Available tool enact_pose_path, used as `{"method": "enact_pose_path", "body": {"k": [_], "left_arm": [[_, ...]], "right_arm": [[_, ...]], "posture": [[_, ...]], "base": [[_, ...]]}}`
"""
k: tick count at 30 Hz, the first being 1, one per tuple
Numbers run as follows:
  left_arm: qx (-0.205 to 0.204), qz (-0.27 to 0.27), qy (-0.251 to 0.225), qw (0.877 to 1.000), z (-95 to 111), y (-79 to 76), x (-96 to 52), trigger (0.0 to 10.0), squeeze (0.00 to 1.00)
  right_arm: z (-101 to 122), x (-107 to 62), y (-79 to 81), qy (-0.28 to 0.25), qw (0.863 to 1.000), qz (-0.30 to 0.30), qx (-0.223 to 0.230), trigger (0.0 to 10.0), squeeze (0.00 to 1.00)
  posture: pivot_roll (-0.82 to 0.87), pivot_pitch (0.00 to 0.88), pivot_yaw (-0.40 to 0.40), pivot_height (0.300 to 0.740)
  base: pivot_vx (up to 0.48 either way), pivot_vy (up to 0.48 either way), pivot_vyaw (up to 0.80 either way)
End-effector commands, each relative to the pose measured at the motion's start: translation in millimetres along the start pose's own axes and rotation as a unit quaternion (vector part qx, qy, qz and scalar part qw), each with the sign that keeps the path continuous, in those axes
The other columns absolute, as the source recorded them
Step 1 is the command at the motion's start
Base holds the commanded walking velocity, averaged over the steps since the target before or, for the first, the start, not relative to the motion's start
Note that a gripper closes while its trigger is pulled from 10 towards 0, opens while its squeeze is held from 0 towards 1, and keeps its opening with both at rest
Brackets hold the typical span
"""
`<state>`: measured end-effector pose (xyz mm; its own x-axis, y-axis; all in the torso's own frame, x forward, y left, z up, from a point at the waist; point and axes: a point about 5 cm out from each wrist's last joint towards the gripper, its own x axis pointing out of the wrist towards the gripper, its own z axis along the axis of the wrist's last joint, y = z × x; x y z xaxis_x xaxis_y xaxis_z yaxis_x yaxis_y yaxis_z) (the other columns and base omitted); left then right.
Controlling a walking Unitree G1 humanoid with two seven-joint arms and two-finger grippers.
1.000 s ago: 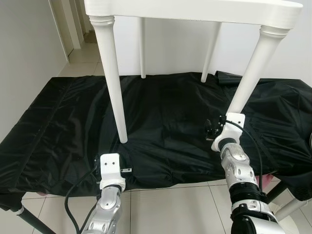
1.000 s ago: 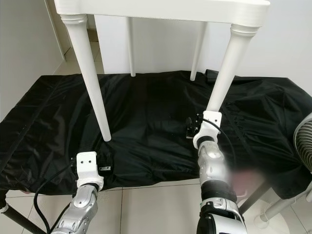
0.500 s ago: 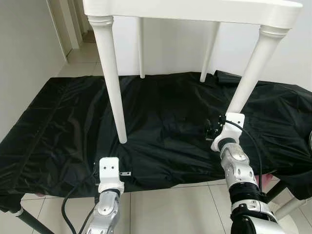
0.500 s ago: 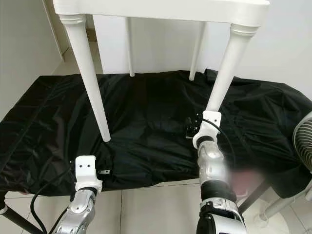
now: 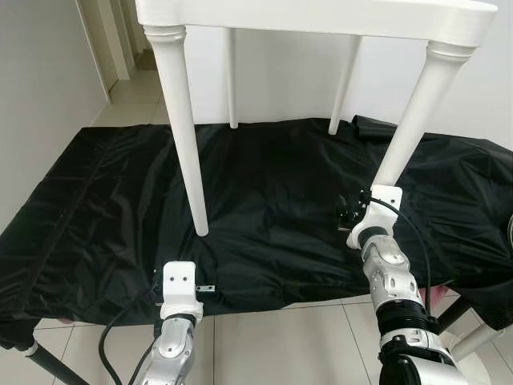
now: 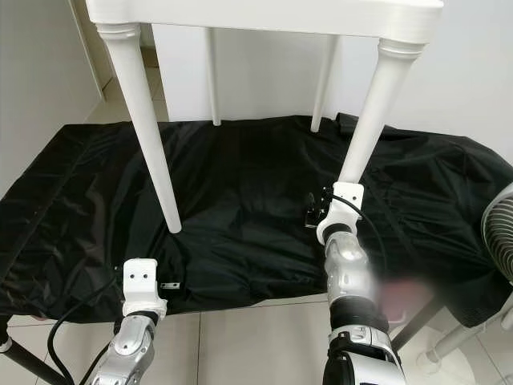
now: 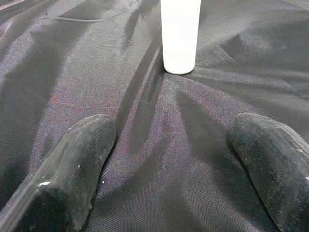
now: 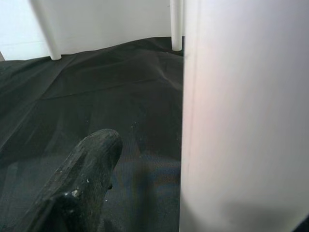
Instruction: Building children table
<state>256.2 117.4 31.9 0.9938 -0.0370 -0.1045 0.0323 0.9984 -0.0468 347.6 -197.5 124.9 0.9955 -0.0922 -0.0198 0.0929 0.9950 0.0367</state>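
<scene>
A white children's table stands upright on a black cloth, all its legs down. My left gripper is open, low at the cloth's front edge, fingers resting on the fabric. It points at the foot of the near-left leg, a short way ahead and untouched. My right gripper is at the base of the near-right leg. One black finger shows with a gap to the leg, which hides the other finger.
The black cloth covers a low work surface and hangs over its front edge. Tiled floor lies below me. A fan stands at the right. A white wall runs behind, with a doorway at the far left.
My left arm has drawn back a little toward the cloth's front edge. The right arm and the table have not moved.
</scene>
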Motion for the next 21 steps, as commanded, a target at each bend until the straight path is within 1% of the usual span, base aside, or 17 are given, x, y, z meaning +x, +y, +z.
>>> {"method": "enact_pose_path", "body": {"k": [1,5,6,7,8,9,10,11,12,13,14,21], "left_arm": [[-0.18,-0.389,-0.282,0.858,389.9,-146.7,-5.7,10.0,0.66],[-0.18,-0.389,-0.282,0.858,389.9,-146.7,-5.7,10.0,0.66],[-0.176,-0.387,-0.284,0.859,389.4,-146.5,-5.3,10.0,0.0],[-0.176,-0.387,-0.284,0.859,389.4,-146.5,-5.3,10.0,0.0],[-0.144,-0.362,-0.295,0.873,368.8,-127.9,20.7,10.0,0.0],[-0.144,-0.362,-0.295,0.873,368.8,-127.9,20.7,10.0,0.0],[-0.111,-0.348,-0.299,0.882,351.0,-113.1,37.5,10.0,0.0],[-0.111,-0.348,-0.299,0.882,351.0,-113.1,37.5,10.0,0.0],[-0.086,-0.341,-0.3,0.887,339.0,-102.9,47.2,10.0,0.0],[-0.086,-0.341,-0.3,0.887,339.0,-102.9,47.2,10.0,0.0],[-0.072,-0.338,-0.301,0.889,333.3,-97.7,51.5,10.0,0.0],[-0.069,-0.337,-0.305,0.888,338.0,-95.5,52.1,10.0,0.0]], "right_arm": [[1.2,2.5,6.8,0.005,1.0,0.015,-0.003,10.0,1.0],[1.2,2.5,6.8,0.005,1.0,0.015,-0.003,10.0,1.0],[1.9,2.4,6.4,0.001,1.0,0.013,-0.001,10.0,0.11],[1.9,2.4,6.4,0.001,1.0,0.013,-0.001,10.0,0.11],[-9.1,-9.7,11.9,-0.031,0.999,0.042,0.007,10.0,0.0],[-9.1,-9.7,11.9,-0.031,0.999,0.042,0.007,10.0,0.0],[-16.8,-19.7,15.8,-0.054,0.997,0.062,0.013,10.0,0.0],[-16.8,-19.7,15.8,-0.054,0.997,0.062,0.013,10.0,0.0],[-21.4,-27.1,18.5,-0.07,0.994,0.076,0.018,10.0,0.0],[-21.4,-27.1,18.5,-0.07,0.994,0.076,0.018,10.0,0.0],[-23.9,-31.2,20.0,-0.078,0.993,0.083,0.02,10.0,0.0],[-25.3,-33.1,22.5,-0.078,0.993,0.087,0.02,10.0,0.0]], "posture": [[0.05,0.189,-0.051,0.74],[0.05,0.189,-0.051,0.74],[0.06,0.0,0.0,0.74],[0.06,0.0,0.0,0.74],[0.1,0.0,0.0,0.74],[0.1,0.0,0.0,0.74],[0.1,0.0,0.0,0.74],[0.1,0.0,0.0,0.74],[0.1,0.0,0.0,0.74],[0.1,0.0,0.0,0.74],[0.1,0.0,0.0,0.74],[0.1,0.0,0.0,0.74]], "base": [[0.0,0.0,0.0],[0.0,0.0,0.0],[0.0,0.0,0.0],[0.0,0.0,0.0],[0.0,0.0,0.0],[0.0,0.0,0.0],[0.0,0.0,0.0],[0.0,0.0,0.0],[0.0,0.0,0.0],[0.0,0.0,0.0],[0.0,0.0,0.0],[0.0,0.0,0.0]]}}
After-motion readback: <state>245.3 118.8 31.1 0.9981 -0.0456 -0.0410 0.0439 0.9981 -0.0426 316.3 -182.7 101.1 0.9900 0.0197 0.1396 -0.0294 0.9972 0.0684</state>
